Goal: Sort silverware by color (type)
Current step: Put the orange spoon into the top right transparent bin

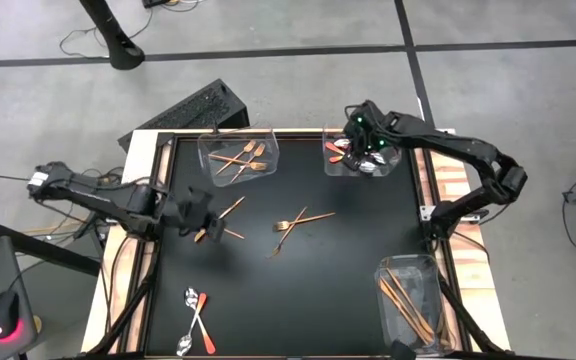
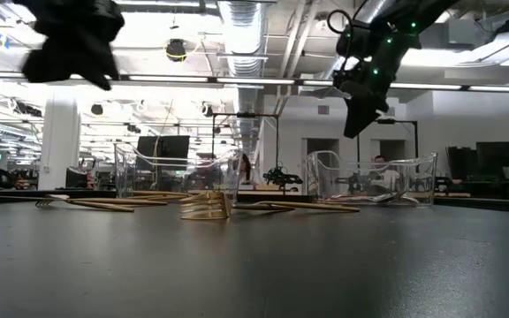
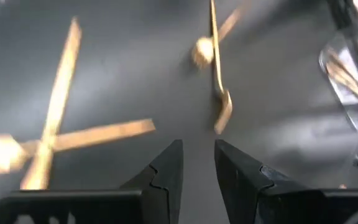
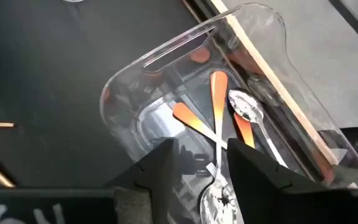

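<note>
Right, silverware first, all placed vs the black mat (image 1: 298, 290). Spoons (image 4: 219, 118) w/ orange handles lie in the clear bin (image 1: 358, 158) at the mat's far right corner; I see about three in the right wrist view, crossed over each other. Two more spoons (image 1: 194, 318) lie loose near the mat's near left edge, crossed. Forks (image 1: 242, 160) sit in a 2nd bin (image 1: 238, 155) at the mat's far edge, left of centre. Loose forks (image 1: 290, 226) lie crossed around mid-mat, and a fork crossed w/ a gold knife lies left of those. Long gold sticks (image 1: 408, 300) fill a 3rd bin (image 1: 413, 300) at the mat's near right corner.

R gripper (image 4: 194, 165) hangs above the spoon bin, fingers apart, nothing between them; spoons lie below it in the bin. L gripper (image 3: 197, 174) hovers over the mat's left side, just above the left pair, jaws parted w/ a narrow gap, holding nothing; a fork (image 3: 219, 93) lies just ahead of its tips on the mat.
</note>
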